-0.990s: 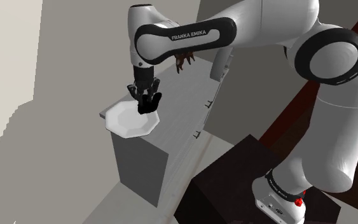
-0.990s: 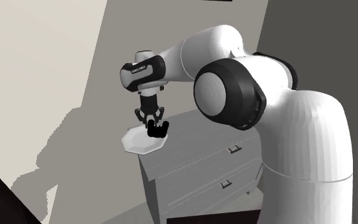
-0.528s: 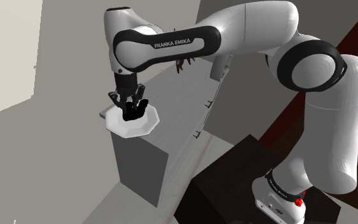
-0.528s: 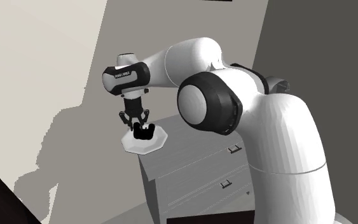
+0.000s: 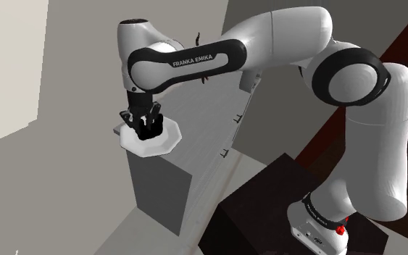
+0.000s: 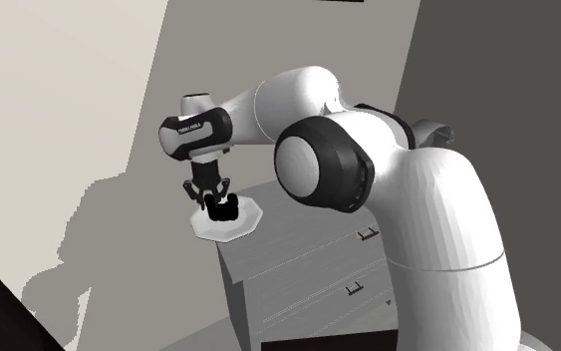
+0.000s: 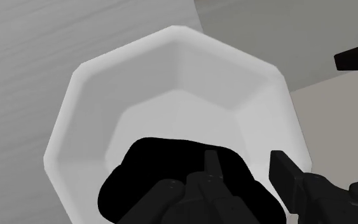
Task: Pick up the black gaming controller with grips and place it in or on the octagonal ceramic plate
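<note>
A white octagonal plate (image 5: 167, 143) sits at the near corner of a grey dresser top (image 5: 202, 109). My gripper (image 5: 144, 123) points down over the plate's middle, open around the black controller (image 5: 148, 131), which lies in the plate's hollow. From the second exterior view the gripper (image 6: 216, 197) is open just above the controller (image 6: 222, 207), which lies on the plate (image 6: 245, 221). In the wrist view the controller (image 7: 165, 175) is a black mass in front of the gripper (image 7: 203, 186), with the plate's rim (image 7: 171, 38) all around it.
The dresser (image 6: 308, 254) has drawers with small handles (image 6: 367, 233) and drops off just beyond the plate. A small dark reddish object (image 5: 208, 72) stands farther back on the top, behind the arm. The dark stand (image 5: 267, 210) sits at the shoulder view's lower right.
The arm has swung toward the shoulder view's left and come down. The controller went from the plate's edge to down in its middle, now let go.
</note>
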`<state>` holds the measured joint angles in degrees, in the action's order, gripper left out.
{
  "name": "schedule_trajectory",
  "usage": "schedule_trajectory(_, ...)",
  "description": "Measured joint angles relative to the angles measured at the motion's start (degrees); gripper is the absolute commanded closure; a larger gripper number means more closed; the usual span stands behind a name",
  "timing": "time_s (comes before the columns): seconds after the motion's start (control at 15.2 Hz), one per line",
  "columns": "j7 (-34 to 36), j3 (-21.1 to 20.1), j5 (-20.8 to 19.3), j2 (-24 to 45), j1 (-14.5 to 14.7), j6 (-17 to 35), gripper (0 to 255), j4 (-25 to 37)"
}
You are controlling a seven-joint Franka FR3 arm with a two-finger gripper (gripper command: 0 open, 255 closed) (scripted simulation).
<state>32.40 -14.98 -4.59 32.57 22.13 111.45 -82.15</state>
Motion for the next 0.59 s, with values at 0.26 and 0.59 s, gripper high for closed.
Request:
schedule_trajectory(0.26,0.02,0.63,-0.39,1.70,-0.30,1.68,255,-2.17)
schedule_trajectory(0.59,-5.00,-0.05,-0.75,2.05,-1.71,2.96,0,-1.70)
